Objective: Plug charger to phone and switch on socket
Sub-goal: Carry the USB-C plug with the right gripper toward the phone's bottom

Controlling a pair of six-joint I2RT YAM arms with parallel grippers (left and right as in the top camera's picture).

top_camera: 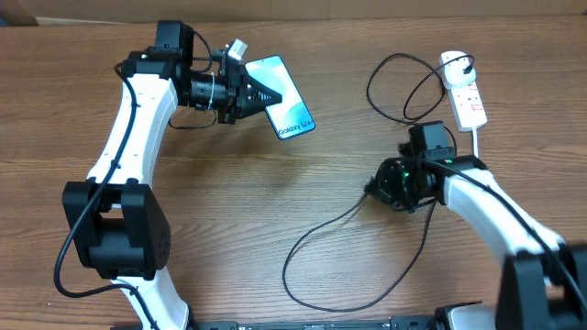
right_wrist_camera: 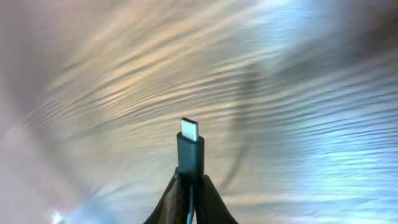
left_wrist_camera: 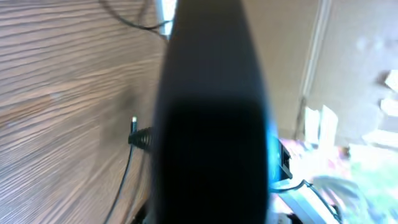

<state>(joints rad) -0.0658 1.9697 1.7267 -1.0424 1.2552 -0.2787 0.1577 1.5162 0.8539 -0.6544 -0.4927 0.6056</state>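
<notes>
The phone (top_camera: 288, 98), its blue-teal screen lit, is held off the table at the upper middle with my left gripper (top_camera: 253, 94) shut on its left end. In the left wrist view the phone (left_wrist_camera: 211, 124) fills the centre as a dark slab and hides the jaws. The charger (top_camera: 316, 234) is a thin black cable looping across the table to the socket (top_camera: 466, 92), a white strip at the upper right. My right gripper (top_camera: 375, 189) is shut on the charger's connector (right_wrist_camera: 189, 152), whose metal tip sticks out beyond the fingertips (right_wrist_camera: 177, 190), well right of the phone.
A thick white cord (top_camera: 478, 137) runs down from the socket past my right arm (top_camera: 495, 206). The cable makes a second loop (top_camera: 404, 87) just left of the socket. My left arm (top_camera: 128, 137) spans the table's left side.
</notes>
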